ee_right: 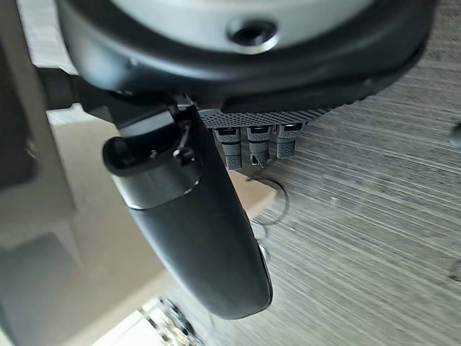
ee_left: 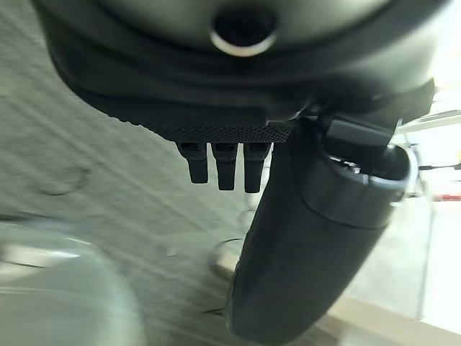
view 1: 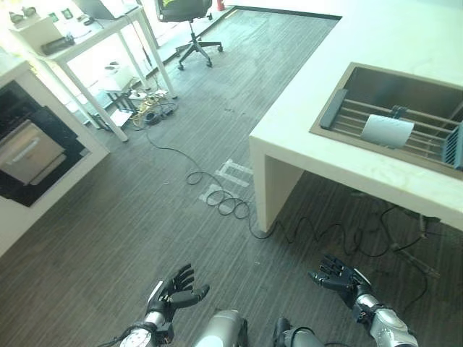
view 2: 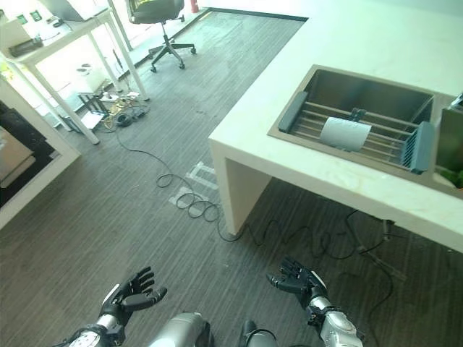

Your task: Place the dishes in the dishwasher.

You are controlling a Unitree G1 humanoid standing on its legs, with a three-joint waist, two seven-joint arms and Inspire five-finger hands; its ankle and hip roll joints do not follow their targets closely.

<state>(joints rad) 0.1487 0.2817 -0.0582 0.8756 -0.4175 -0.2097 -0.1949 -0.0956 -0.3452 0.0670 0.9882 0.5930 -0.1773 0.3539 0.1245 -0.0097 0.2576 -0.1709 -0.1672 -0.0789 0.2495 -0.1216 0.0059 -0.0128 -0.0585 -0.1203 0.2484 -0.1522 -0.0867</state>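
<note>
1. Left eye view: left hand (view 1: pixel 176 293) and right hand (view 1: pixel 338 277) hang low over the floor (view 1: pixel 108 238), fingers relaxed, holding nothing.
2. White cup (view 1: pixel 387 131) lies on the rack (view 1: pixel 427 130) in the sink (view 1: pixel 376 87).

Bare grey floor (view 1: pixel 145 217) wide open toward 12 o'clock, white counter (view 1: pixel 376 43) blocking at 2 o'clock, desk (view 1: pixel 94 43) and chair (view 1: pixel 189 22) far off at 11 o'clock.

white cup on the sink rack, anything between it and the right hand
Yes. The right hand hangs low over the floor, open and empty, in front of the counter. The white cup lies on the rack in the sink, so the counter's front edge stands between them.
</note>
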